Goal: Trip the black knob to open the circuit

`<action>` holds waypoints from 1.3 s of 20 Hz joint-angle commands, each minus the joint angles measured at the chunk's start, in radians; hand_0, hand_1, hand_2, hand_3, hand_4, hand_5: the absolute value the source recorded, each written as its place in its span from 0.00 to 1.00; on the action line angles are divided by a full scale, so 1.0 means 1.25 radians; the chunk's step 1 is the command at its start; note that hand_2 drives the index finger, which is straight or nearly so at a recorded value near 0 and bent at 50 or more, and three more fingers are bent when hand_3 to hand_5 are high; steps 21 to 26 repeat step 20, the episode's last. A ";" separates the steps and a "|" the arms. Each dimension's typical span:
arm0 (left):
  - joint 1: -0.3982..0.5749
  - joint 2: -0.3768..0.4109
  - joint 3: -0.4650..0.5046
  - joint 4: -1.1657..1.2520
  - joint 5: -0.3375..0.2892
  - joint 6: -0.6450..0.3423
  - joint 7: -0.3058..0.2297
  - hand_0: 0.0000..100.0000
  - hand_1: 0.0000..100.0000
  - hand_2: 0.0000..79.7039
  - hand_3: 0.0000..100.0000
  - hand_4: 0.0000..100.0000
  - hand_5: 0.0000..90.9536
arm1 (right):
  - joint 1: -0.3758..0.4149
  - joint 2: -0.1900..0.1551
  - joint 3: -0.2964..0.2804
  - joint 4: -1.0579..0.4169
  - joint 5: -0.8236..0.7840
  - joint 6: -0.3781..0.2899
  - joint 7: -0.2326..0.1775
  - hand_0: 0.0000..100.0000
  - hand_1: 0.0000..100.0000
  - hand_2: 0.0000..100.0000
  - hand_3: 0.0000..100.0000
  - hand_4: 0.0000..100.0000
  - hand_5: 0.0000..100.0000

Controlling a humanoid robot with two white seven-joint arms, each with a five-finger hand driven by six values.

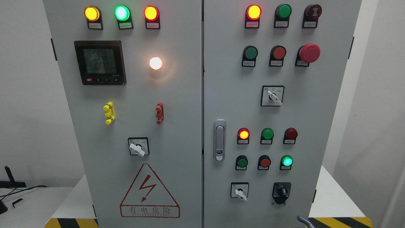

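Facing the camera square-on: one grey sheet-metal control cabinet (190, 104), two doors, matte painted, smooth. Landmark for all entries below: the chrome door latch (219, 139), an upright oblong handle on the right door just beside the centre seam.

Item 1. Black knob (281, 192), the task's thing. Below and to the right of the latch, lowest row of the right door. Dark moulded plastic, rounded body with a raised grip bar, set on a black shield-shaped plate. Judged a rotary switch; not yet touched.

Item 2. White-lever selector (240, 192), below the latch, just left of the black knob. Square black-framed plate, pale lever.

Item 3. Red mushroom button (309, 53), well above and right of the latch. Glossy domed cap, standing proud, presumably so it can be struck quickly.

Item 4. Green lit lamp (286, 161), right of the latch, directly above the black knob. Round, glowing.

Item 5. Digital meter (100, 62), above and well left of the latch. Black square bezel, dim display, digits unreadable.

Item 6. Warning triangle (149, 190), below and left of the latch. Red outline, lightning bolt, flat sticker.

Item 7. Grey curved part (304, 220) at the bottom edge, below the black knob; possibly part of the right arm. Neither hand shows, so finger state cannot be told.
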 commanded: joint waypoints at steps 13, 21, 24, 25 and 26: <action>0.000 -0.001 0.000 0.000 -0.025 0.000 0.000 0.12 0.39 0.00 0.00 0.00 0.00 | 0.110 -0.108 -0.009 -0.113 -0.212 -0.003 0.072 0.12 0.00 0.00 0.00 0.00 0.00; 0.000 0.000 0.000 -0.001 -0.025 0.000 0.000 0.12 0.39 0.00 0.00 0.00 0.00 | 0.110 -0.108 -0.009 -0.114 -0.213 -0.002 0.102 0.11 0.00 0.00 0.00 0.00 0.00; 0.000 0.000 0.000 -0.001 -0.025 0.000 0.000 0.12 0.39 0.00 0.00 0.00 0.00 | 0.110 -0.108 -0.009 -0.114 -0.213 -0.002 0.102 0.11 0.00 0.00 0.00 0.00 0.00; 0.000 0.000 0.000 -0.001 -0.025 0.000 0.000 0.12 0.39 0.00 0.00 0.00 0.00 | 0.110 -0.108 -0.009 -0.114 -0.213 -0.002 0.102 0.11 0.00 0.00 0.00 0.00 0.00; 0.000 0.000 0.000 -0.001 -0.025 0.000 0.000 0.12 0.39 0.00 0.00 0.00 0.00 | 0.110 -0.108 -0.009 -0.114 -0.213 -0.002 0.102 0.11 0.00 0.00 0.00 0.00 0.00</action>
